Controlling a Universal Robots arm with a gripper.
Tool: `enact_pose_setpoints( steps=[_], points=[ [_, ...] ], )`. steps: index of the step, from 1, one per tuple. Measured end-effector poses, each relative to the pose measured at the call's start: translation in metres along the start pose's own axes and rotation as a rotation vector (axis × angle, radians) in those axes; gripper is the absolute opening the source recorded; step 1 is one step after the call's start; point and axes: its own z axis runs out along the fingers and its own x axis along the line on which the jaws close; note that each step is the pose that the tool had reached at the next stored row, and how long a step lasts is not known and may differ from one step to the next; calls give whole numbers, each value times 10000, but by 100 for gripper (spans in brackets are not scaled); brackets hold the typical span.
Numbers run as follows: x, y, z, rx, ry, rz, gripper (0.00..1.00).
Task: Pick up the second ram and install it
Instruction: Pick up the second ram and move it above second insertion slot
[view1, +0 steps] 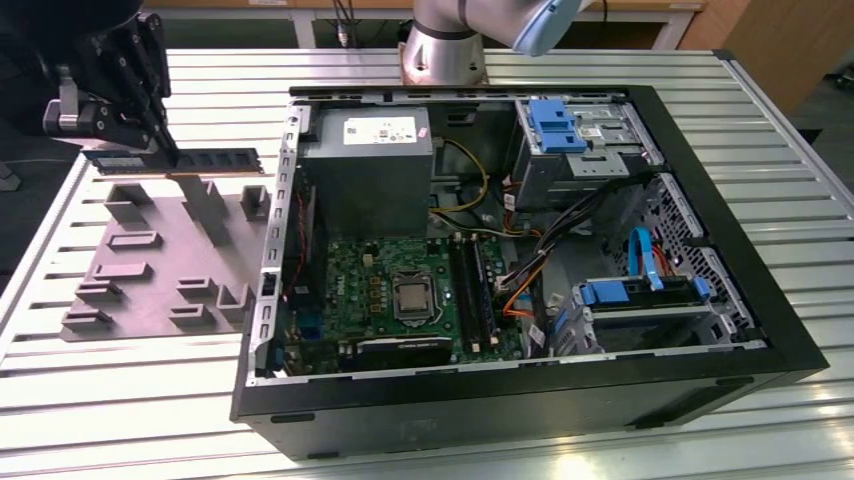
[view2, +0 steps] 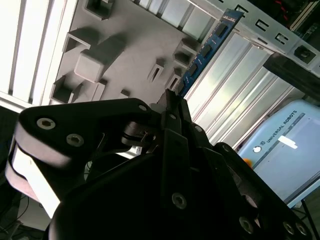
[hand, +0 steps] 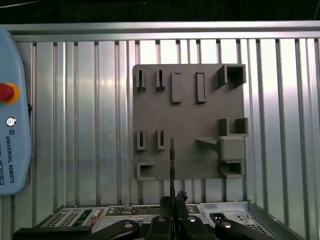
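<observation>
Pinching the second ram (view1: 220, 160), the gripper (view1: 164, 158) hangs over the grey holder (view1: 150, 268), which we see on the exterior view's left of the open case (view1: 534, 398).

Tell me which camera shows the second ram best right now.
The exterior view: the second ram sits broadside with most of its length visible, clamped in the gripper at the grey holder's edge. The second wrist view shows the ram foreshortened, with its chips visible. The first wrist view shows it edge-on.
</observation>
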Motion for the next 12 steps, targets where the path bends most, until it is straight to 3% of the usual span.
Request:
enact_pose_setpoints(
  steps=[12],
  points=[
    [-4, -91, -3, 0, 0, 1, 14]
  ],
)
